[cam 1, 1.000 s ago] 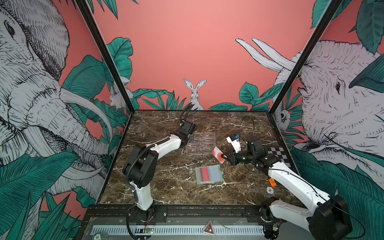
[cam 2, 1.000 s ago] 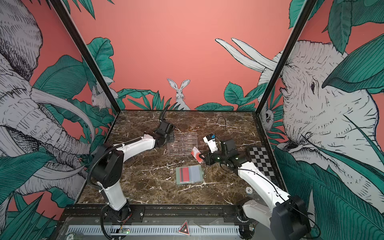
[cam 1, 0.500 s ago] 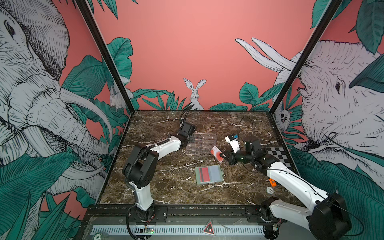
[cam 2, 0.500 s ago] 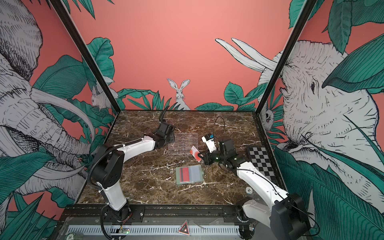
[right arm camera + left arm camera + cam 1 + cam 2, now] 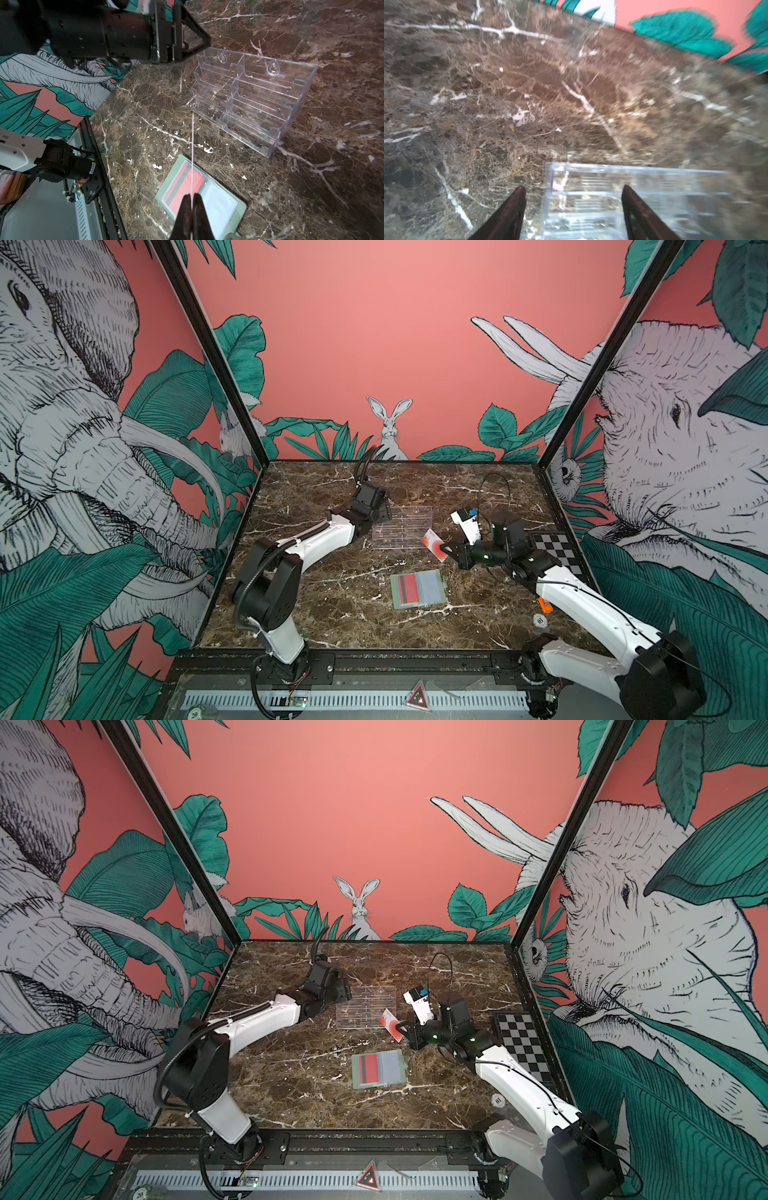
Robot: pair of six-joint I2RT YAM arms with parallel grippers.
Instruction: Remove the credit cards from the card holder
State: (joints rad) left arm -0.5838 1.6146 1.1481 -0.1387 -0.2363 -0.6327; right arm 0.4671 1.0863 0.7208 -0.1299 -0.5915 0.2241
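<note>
Right gripper [image 5: 192, 196] clamps a red-circled credit card [image 5: 430, 538] beyond the card holder [image 5: 417, 590]; left gripper [image 5: 573, 188] gapes empty at stand [image 5: 401, 526].

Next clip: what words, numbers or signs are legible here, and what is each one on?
"20": on the front chip, below the rail at the near edge.
Table chip: has dark marks, too small to read.
Triangle sign: red with a symbol, too small to make out.
Card and holder: no readable text.
</note>
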